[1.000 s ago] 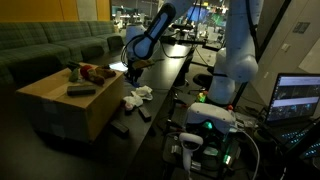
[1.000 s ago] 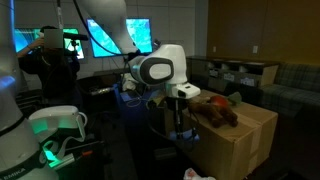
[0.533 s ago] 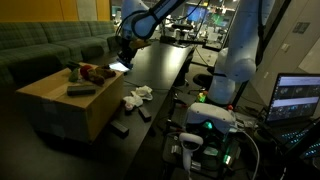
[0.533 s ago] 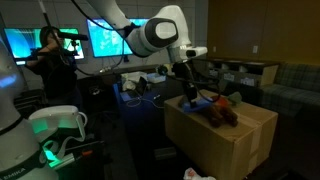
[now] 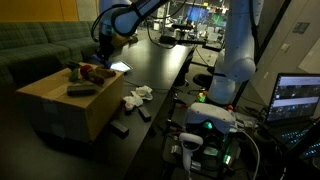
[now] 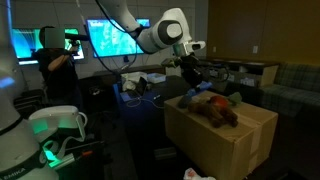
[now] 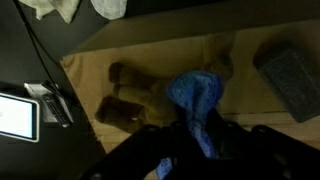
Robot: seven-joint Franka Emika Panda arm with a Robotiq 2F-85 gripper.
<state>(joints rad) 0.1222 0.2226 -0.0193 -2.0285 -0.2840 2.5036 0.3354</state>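
I see my tool [image 5: 103,48] hanging above the far end of the cardboard box [image 5: 50,102], near the plush toys [image 5: 92,72] on top. A dark flat block [image 5: 80,90] lies beside them. Crumpled white cloths [image 5: 137,96] sit on the black bench [image 5: 162,75].

Robot arm [image 5: 130,12] stretched high, wrist [image 6: 172,30] bent dwn, jaws clamped (pointing dwn).

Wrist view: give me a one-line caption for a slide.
Gripper holding a blue cloth above a brown plush toy lying on a cardboard box, a grey block nearby.
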